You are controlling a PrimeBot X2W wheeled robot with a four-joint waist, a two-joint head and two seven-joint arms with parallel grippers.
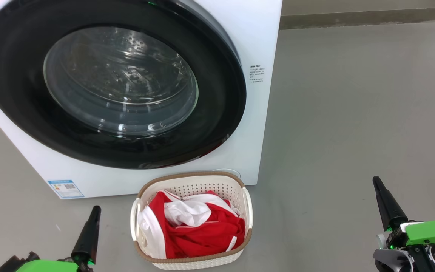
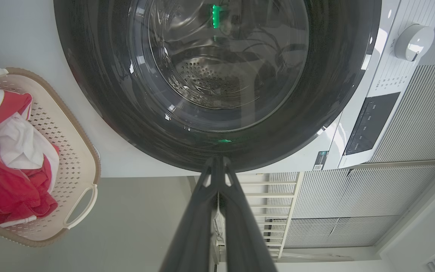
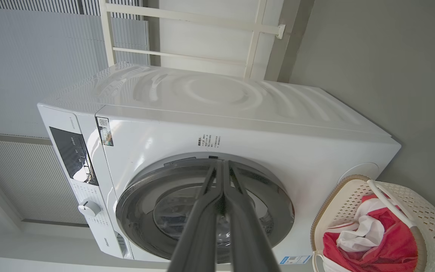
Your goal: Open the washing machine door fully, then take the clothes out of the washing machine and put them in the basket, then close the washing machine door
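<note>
The view is turned sideways. The right gripper (image 3: 222,163) has its two dark fingers pressed together, with nothing between them. They point at the washing machine (image 3: 210,113), a white front loader standing on a grey floor (image 3: 372,56). The washing machine door (image 3: 278,211), with a black rim and a glass window, sits flush against the front. A dark control panel (image 3: 72,155) and a white dial (image 3: 88,208) are on the fascia. A blue label (image 3: 295,259) marks a lower front corner. Just beside that corner is the basket (image 3: 429,219), cream and perforated, holding the clothes (image 3: 391,245), red with white parts, bunched up.
</note>
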